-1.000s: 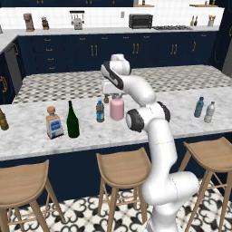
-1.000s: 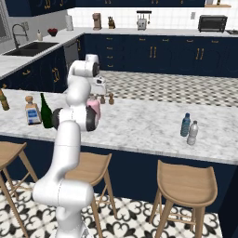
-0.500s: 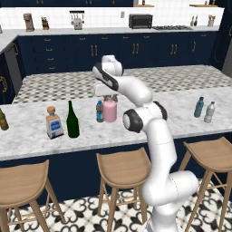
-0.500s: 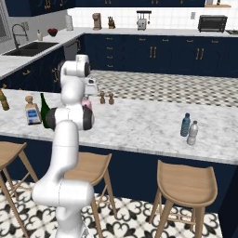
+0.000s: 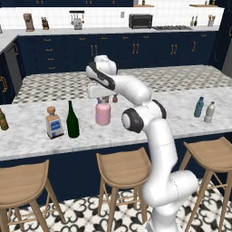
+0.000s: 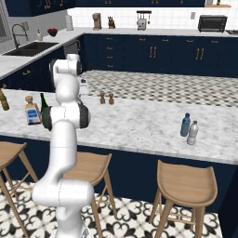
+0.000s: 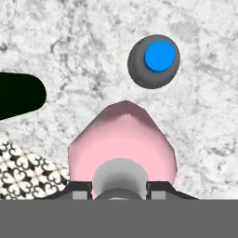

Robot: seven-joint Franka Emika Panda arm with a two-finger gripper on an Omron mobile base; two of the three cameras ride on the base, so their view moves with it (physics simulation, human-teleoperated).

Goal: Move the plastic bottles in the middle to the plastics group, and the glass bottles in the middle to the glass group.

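A: Item one, the pincer (image 5: 103, 99)?
B: We log it clamped on the pink bottle (image 5: 103, 113) by its neck, bottle hanging directly beneath.
A: Neighbours?
B: Green wine bottle (image 5: 72, 120) to its left; the small water bottle's (image 7: 154, 62) cap just beyond, on the marble counter (image 5: 136, 122).

The squat pink bottle (image 5: 103, 113) with its grey stopper looks smooth and matt, held above a mottled white-grey marble counter (image 5: 136, 127) beside a glossy dark green wine bottle (image 5: 72, 121), above brown wooden stools (image 5: 123, 167).
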